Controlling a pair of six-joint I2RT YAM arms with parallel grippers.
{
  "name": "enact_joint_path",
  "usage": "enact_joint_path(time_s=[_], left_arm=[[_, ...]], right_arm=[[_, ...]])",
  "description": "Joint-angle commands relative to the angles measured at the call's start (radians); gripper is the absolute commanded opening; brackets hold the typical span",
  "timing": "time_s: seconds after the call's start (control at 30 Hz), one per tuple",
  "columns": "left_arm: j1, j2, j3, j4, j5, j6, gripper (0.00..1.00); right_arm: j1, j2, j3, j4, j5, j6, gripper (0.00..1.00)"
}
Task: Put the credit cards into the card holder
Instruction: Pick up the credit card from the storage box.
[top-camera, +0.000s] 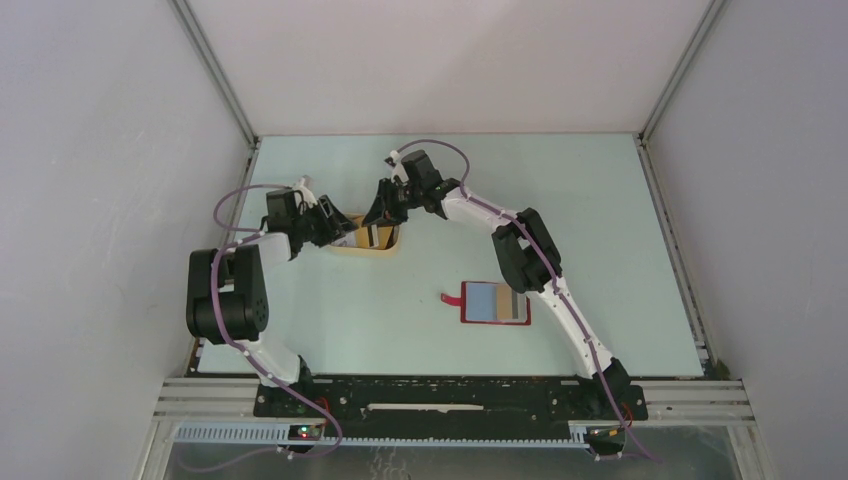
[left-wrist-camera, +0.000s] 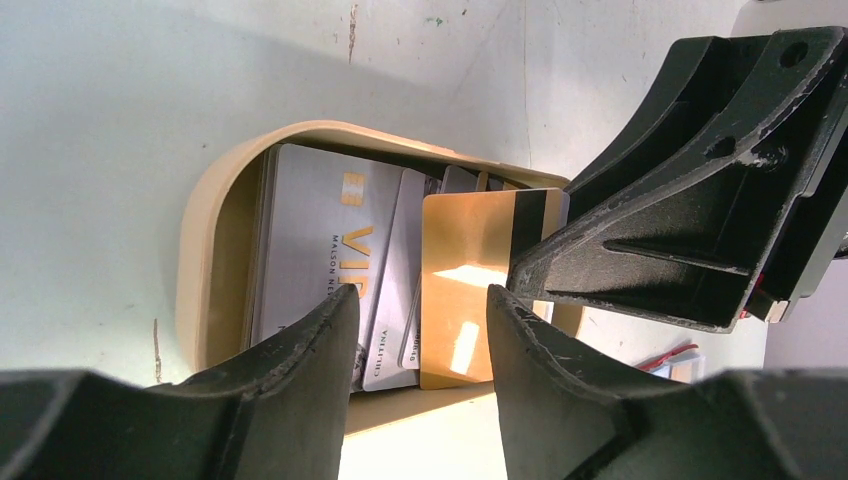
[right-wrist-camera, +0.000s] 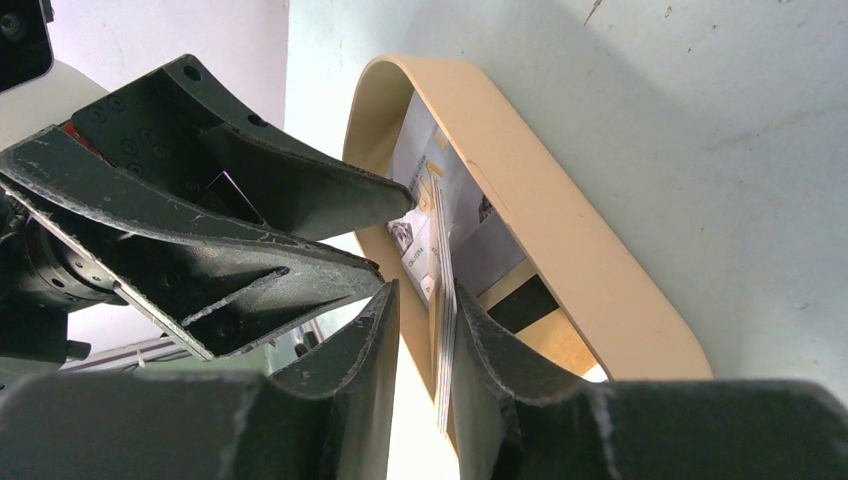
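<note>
Likely step: getting one card out of the tan dish (left-wrist-camera: 205, 230), upper left of centre in the top view, with both arms crowded over it. Credit cards (left-wrist-camera: 320, 240) stacked and leaning inside. Gold card (left-wrist-camera: 465, 250) with a dark stripe tipped up at centre of the left wrist view, met at the stripe by the right gripper (right-wrist-camera: 425, 295). Right jaws narrowly parted around card edges seen edge-on. Sliver of light on one side, so no telling pinch from mere straddle. Left gripper (left-wrist-camera: 420, 300) jaws spread, seemingly holding nothing, low in frame just before the cards. Card holder (top-camera: 495, 303) open flat on the counter (top-camera: 620, 220), lower right of centre, well apart from the dish. Close on a single card only, check for neighbours riding along, lift straight clear of the rim, and keep the left jaws out of the path.
</note>
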Motion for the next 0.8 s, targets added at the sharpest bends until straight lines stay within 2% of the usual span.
enact_joint_path(time_s=[0.0,0.77], left_arm=[[0.008,-0.031,-0.002,0.031,-0.005,-0.007,0.55],[0.011,-0.039,-0.005,0.032,0.0,-0.007,0.55]], right_arm=[[-0.01,-0.081,0.012,-0.005,-0.023,-0.02,0.33],[-0.036,-0.111,-0.019,-0.026,-0.04,-0.026,0.33]])
